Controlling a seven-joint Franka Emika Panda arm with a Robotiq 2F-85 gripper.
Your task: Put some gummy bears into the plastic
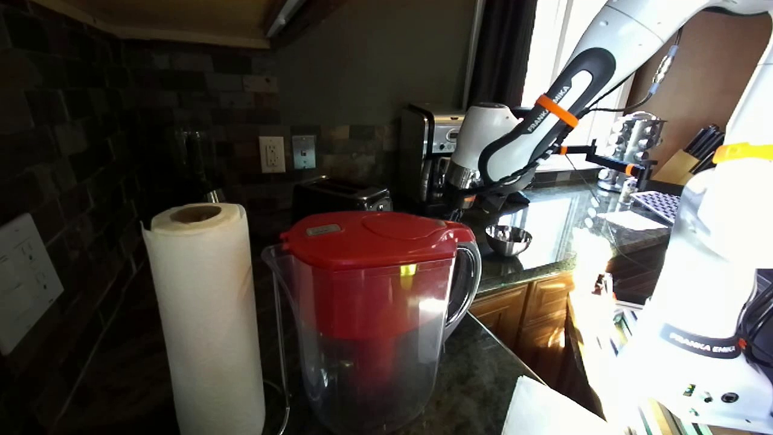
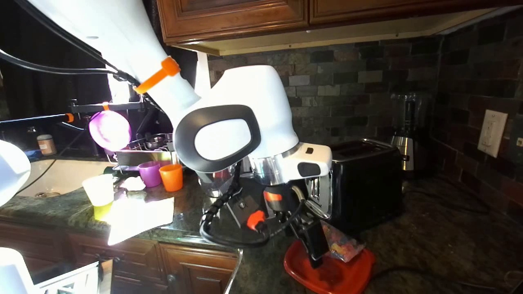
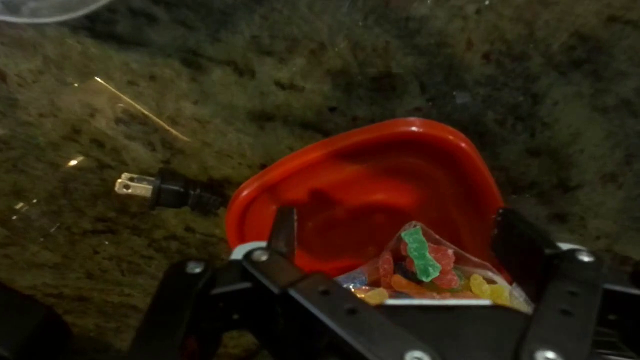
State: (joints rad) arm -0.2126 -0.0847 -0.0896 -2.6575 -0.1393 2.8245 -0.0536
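While the tool (image 3: 394, 220) stands spread over the red dish (image 3: 415, 125), the bag of gummy bears (image 2: 345, 247) overlaps the dish, just right of the tool in an exterior view, its corner framed between the fingers (image 3: 286, 232), whereon, I judge, the pinch turns.

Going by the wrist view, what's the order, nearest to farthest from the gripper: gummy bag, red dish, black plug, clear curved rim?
1. Gummy bag, lower middle, and red dish, center: both at the gripper, too close to call.
2. Black plug: left of the dish.
3. Clear curved rim: top-left corner.
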